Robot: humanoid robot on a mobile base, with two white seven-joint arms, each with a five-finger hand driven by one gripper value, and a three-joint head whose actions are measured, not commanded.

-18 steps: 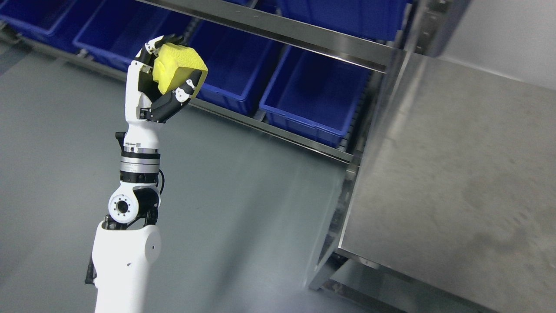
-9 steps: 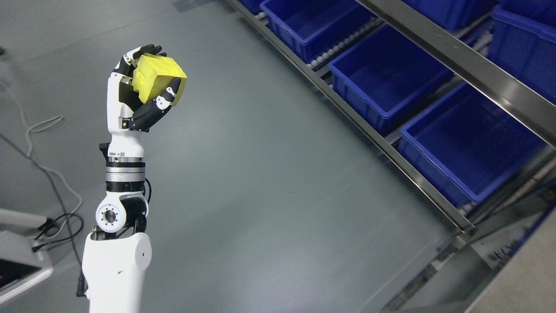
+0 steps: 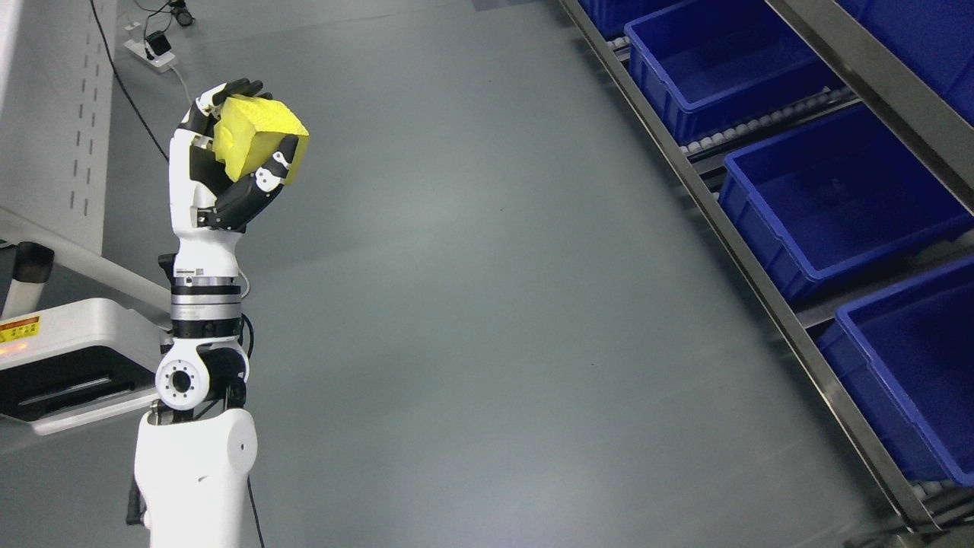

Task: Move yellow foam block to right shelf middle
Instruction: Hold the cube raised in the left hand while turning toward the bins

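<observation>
My left hand (image 3: 228, 144) is raised upright at the picture's left, its fingers curled around the yellow foam block (image 3: 255, 141). The block is held high above the grey floor, clear of everything else. The left arm rises from the bottom edge at the lower left. A metal shelf rack (image 3: 761, 251) runs along the right side, far from the hand. The right arm does not show.
Several blue bins (image 3: 829, 194) sit on the rack's roller rails at right. A white machine base (image 3: 68, 358) and a white perforated panel (image 3: 61, 114) stand at left. A power strip with cables (image 3: 156, 49) lies on the floor at top left.
The whole picture has swung left as the camera turned: the steel shelf plate left the view and the rack slid to the right edge. The hand keeps its hold on the block.
</observation>
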